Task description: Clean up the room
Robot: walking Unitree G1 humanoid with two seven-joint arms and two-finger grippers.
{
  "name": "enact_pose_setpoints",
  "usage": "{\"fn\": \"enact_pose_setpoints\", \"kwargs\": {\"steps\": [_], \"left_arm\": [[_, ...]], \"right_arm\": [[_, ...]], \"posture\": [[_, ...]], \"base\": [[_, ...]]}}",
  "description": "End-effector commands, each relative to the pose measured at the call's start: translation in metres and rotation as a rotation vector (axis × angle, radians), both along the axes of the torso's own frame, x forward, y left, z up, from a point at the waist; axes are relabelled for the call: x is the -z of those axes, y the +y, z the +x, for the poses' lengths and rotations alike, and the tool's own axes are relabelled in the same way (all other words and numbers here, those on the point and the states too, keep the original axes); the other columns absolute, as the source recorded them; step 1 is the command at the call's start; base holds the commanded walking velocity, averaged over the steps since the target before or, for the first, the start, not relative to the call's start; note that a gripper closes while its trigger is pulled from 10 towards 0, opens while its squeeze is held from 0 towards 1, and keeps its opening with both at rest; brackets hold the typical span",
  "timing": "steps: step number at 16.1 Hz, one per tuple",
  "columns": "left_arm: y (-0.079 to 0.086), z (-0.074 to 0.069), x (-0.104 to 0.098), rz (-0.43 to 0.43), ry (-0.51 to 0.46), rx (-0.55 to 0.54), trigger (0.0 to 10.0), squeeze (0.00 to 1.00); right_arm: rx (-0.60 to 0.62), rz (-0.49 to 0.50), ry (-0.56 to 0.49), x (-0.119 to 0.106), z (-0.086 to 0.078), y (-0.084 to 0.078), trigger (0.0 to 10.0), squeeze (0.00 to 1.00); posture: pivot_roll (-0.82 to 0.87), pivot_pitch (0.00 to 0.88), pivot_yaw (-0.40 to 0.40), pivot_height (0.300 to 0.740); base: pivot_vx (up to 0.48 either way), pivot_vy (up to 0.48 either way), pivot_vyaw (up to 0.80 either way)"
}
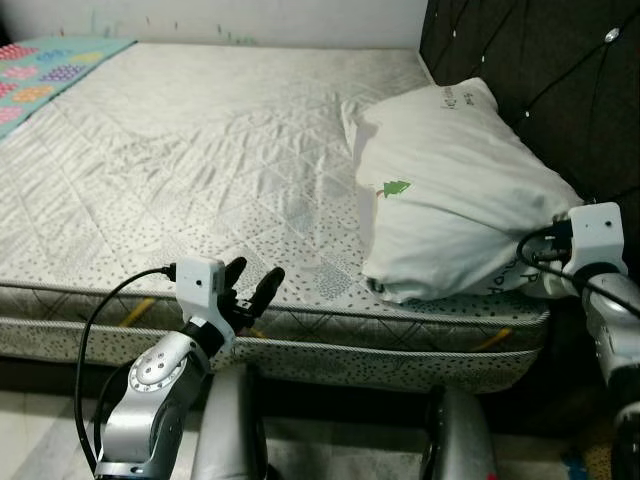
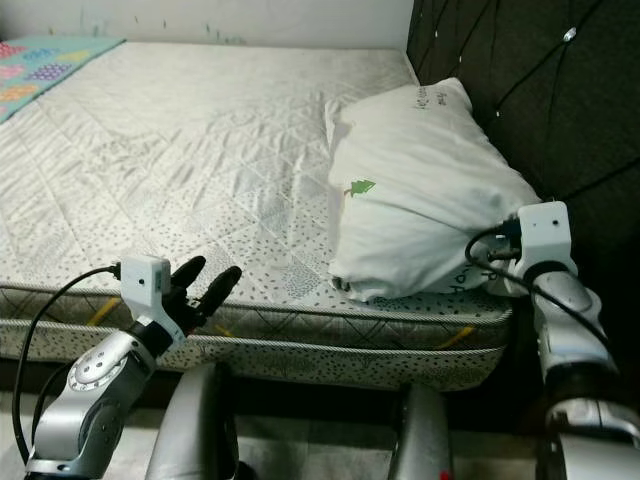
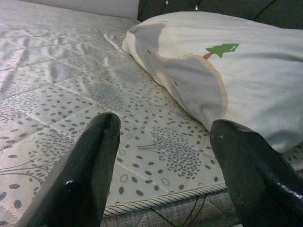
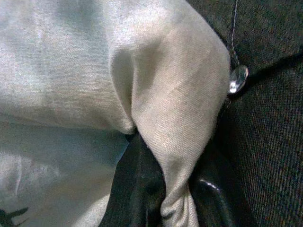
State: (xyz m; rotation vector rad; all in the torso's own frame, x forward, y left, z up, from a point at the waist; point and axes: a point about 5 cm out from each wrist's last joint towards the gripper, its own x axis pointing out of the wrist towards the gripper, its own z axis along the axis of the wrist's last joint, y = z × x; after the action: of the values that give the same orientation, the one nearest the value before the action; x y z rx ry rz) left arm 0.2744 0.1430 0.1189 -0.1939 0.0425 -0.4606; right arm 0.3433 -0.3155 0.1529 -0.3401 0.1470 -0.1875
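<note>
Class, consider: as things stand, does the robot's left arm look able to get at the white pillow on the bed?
Probably yes. The left gripper hangs open at the mattress edge, bare quilting between it and the pillow, whose corner the right gripper pinches.

- Left arm (image 1: pixel 150 400): silver metal segments, with a round joint cap ringed by small dark screws.
- White box-shaped wrist housing (image 1: pixel 200 280) on the left arm; a thin black cable (image 1: pixel 90 340) loops from it down the arm.
- Left gripper (image 1: pixel 252 280): two long, glossy black fingers (image 3: pixel 80 179) with rounded tips.
- Right arm (image 2: pixel 570 330): silver, rounded segments, carrying a matching white wrist housing (image 2: pixel 545 232) with coiled black cables (image 2: pixel 485 245).
- Two grey rounded legs (image 1: pixel 225 430) below.
</note>
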Motion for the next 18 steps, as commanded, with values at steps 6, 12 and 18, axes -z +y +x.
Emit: {"fn": "enact_pose_setpoints", "kwargs": {"steps": [6, 12, 18], "left_arm": [[0.002, 0.002, -0.004, 0.011, -0.015, -0.006, 10.0, 0.0], [0.001, 0.003, -0.002, 0.006, -0.011, -0.001, 10.0, 0.0], [-0.001, 0.003, -0.001, 0.003, -0.009, 0.01, 10.0, 0.0]], "right_arm": [[0.146, 0.002, -0.202, -0.009, -0.028, -0.027, 0.0, 0.0], [0.295, -0.033, -0.187, 0.016, -0.088, -0.048, 0.0, 0.0], [0.419, -0.139, -0.094, 0.032, -0.141, -0.055, 0.0, 0.0]], "posture": [[-0.04, 0.015, -0.004, 0.48], [-0.07, 0.02, -0.006, 0.48], [-0.09, 0.026, -0.004, 0.48]], "base": [[0.0, 0.0, 0.0], [0.0, 0.0, 0.0], [0.0, 0.0, 0.0]]}}
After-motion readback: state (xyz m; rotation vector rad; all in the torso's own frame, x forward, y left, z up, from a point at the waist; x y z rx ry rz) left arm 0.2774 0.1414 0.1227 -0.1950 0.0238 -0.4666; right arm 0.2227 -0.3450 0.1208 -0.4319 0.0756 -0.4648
